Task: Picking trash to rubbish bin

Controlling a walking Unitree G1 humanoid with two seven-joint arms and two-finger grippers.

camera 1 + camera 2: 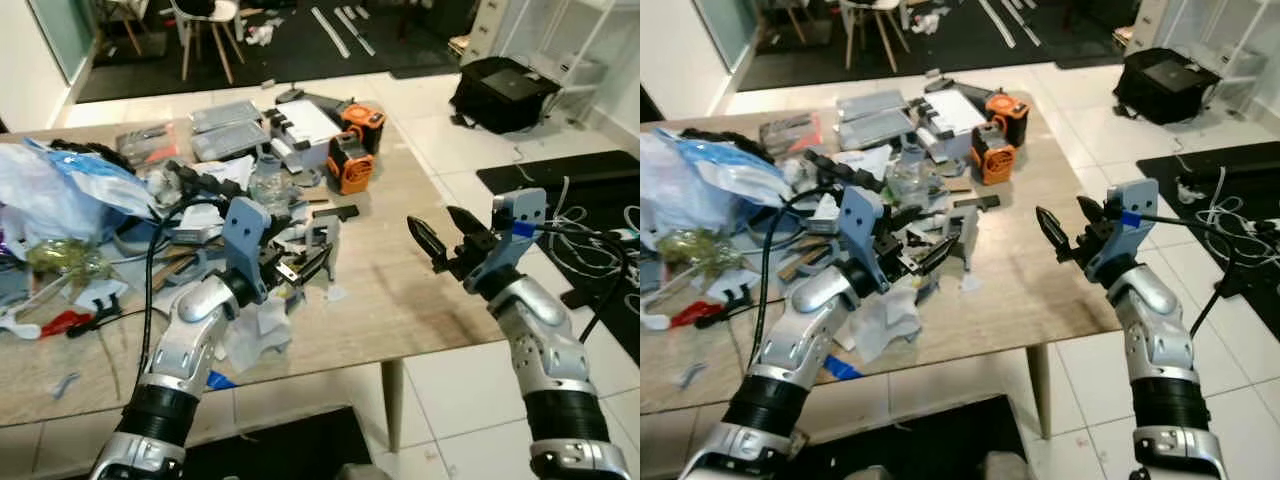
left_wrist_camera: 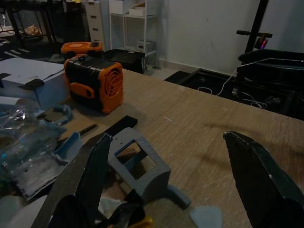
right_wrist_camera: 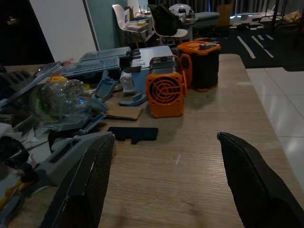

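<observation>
Loose trash lies on the wooden table (image 1: 400, 300): crumpled white paper (image 1: 258, 330) at the near edge, crumpled clear plastic wrapping (image 1: 267, 180) and a blue-white plastic bag (image 1: 60, 190) at the left. My left gripper (image 1: 305, 258) hovers open just above the clutter, beside a grey printed bracket (image 2: 142, 166) that sits between and just beyond its fingers (image 2: 90, 175). My right gripper (image 1: 432, 218) hangs open over bare wood near the table's right edge, holding nothing; its fingers (image 3: 251, 190) point towards the clutter.
Two orange fan boxes (image 1: 350, 160) and grey cases (image 1: 225, 130) stand at the table's far side. A black flat piece (image 3: 133, 134) lies on the wood. Cables (image 1: 150, 260) cross the clutter. On the tiled floor to the right are a black bag (image 1: 500, 92) and loose cables (image 1: 600, 230).
</observation>
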